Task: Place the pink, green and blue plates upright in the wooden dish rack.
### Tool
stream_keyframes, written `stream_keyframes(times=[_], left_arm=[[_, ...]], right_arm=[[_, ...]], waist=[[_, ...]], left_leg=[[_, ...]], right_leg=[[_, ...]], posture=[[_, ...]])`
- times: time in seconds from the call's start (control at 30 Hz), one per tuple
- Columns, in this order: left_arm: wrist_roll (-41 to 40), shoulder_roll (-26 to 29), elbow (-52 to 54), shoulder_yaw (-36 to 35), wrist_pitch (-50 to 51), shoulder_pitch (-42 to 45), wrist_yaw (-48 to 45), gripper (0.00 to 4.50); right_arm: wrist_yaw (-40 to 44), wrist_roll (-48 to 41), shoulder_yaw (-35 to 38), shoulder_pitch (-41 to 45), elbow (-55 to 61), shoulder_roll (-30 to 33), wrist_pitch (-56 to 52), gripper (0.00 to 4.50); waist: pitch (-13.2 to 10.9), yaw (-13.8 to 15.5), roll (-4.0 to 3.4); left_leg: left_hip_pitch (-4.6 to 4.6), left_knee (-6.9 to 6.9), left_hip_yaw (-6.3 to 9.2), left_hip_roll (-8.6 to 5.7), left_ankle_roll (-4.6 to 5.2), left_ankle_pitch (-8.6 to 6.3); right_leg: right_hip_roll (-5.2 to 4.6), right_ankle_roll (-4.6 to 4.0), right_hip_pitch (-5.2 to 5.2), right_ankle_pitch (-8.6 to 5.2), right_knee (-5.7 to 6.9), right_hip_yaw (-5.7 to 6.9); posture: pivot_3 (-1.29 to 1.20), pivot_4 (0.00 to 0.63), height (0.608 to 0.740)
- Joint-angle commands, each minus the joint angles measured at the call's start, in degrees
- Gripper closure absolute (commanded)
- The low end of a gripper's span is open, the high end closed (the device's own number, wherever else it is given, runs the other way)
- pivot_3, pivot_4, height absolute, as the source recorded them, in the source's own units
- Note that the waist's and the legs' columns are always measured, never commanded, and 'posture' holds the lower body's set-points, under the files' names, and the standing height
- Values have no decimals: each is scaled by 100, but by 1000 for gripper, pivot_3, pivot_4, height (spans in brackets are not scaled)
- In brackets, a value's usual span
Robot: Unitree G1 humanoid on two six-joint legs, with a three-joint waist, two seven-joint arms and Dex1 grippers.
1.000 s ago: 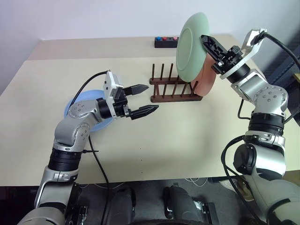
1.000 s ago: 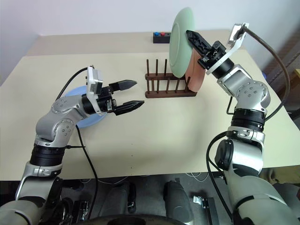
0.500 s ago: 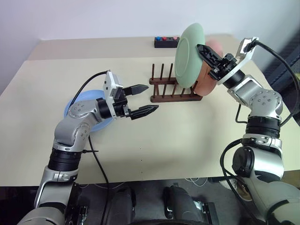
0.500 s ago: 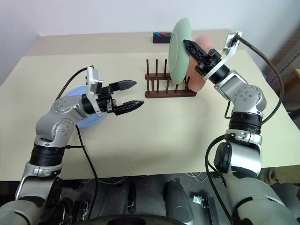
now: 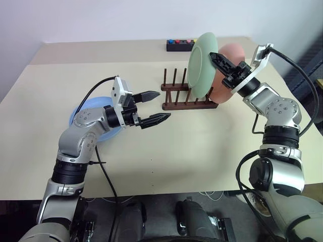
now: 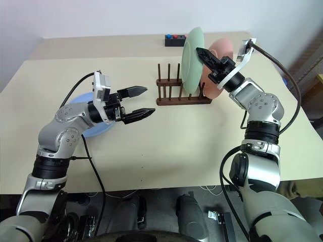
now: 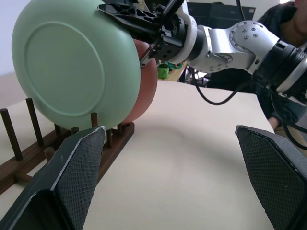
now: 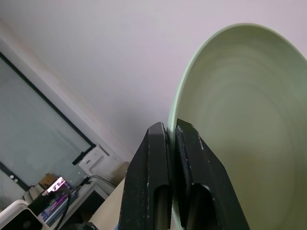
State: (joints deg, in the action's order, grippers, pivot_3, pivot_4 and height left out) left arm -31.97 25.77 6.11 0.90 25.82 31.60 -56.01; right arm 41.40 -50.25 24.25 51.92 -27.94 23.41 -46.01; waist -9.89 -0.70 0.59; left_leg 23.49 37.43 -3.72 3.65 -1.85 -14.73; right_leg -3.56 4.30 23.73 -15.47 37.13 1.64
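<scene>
The green plate [image 5: 201, 68] hangs upright, my right gripper [image 5: 214, 55] shut on its upper rim. Its lower edge sits among the pegs of the wooden dish rack [image 5: 184, 104]. Right behind it, at the rack's right end, the pink plate [image 5: 222, 94] stands upright. The blue plate [image 5: 96, 104] lies flat on the table at the left, partly under my left arm. My left gripper [image 5: 162, 105] hovers open above the table, left of the rack, nothing between its fingers [image 7: 81, 163]. In the right wrist view the fingers [image 8: 156, 158] pinch the green plate's [image 8: 240, 110] rim.
A small black box with coloured buttons [image 5: 179, 45] lies behind the rack near the far table edge. The beige table [image 5: 202, 151] has open room in front of the rack and to its right.
My right gripper has come down and slightly forward with the green plate, bringing its lower edge onto the rack in front of the pink plate. The left arm has not moved.
</scene>
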Motion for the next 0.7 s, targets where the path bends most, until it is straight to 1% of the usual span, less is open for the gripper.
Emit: stream_keyframes(times=[0.03,0.37,0.4,0.5,0.6,0.63,0.7], left_arm=[[-93,25,252,-96,-26,-13,18,0],[-102,37,313,-117,-13,-49,50,0],[-100,39,313,-118,-16,-51,48,0],[-110,43,311,-129,-18,-55,41,0],[-104,40,289,-120,-26,-40,27,0],[-110,35,278,-118,-18,-30,24,0],[-105,29,266,-111,-27,-21,17,0]], right_arm=[[34,48,28,-2,57,-11,145,4405],[132,230,-41,-84,-68,-50,287,4405],[148,254,-47,-89,-82,-44,308,4142],[153,282,-31,-95,-104,-35,364,3102],[162,268,-24,-89,-96,-16,347,1553],[164,271,-28,-93,-80,-12,344,1137],[157,264,-16,-100,-53,-10,349,158]], waist=[[0,0,0],[0,0,0],[0,1,0],[0,0,0],[0,-1,0],[0,-1,0],[0,-2,0]], left_leg=[[0,0,0,0,0,0],[0,-1,-1,0,0,0],[0,-1,0,0,0,0],[0,0,-1,0,0,0],[0,-1,0,0,0,0],[0,-1,0,0,0,0],[0,-1,-1,0,0,0]], right_leg=[[0,0,0,0,0,0],[0,0,0,0,0,0],[0,0,0,0,0,0],[0,0,0,0,-1,0],[0,0,0,0,0,0],[0,0,0,0,0,0],[0,0,0,0,0,0]], posture=[[0,150,740],[0,150,740],[0,150,740],[0,150,740],[0,150,740],[0,150,740],[0,150,740]])
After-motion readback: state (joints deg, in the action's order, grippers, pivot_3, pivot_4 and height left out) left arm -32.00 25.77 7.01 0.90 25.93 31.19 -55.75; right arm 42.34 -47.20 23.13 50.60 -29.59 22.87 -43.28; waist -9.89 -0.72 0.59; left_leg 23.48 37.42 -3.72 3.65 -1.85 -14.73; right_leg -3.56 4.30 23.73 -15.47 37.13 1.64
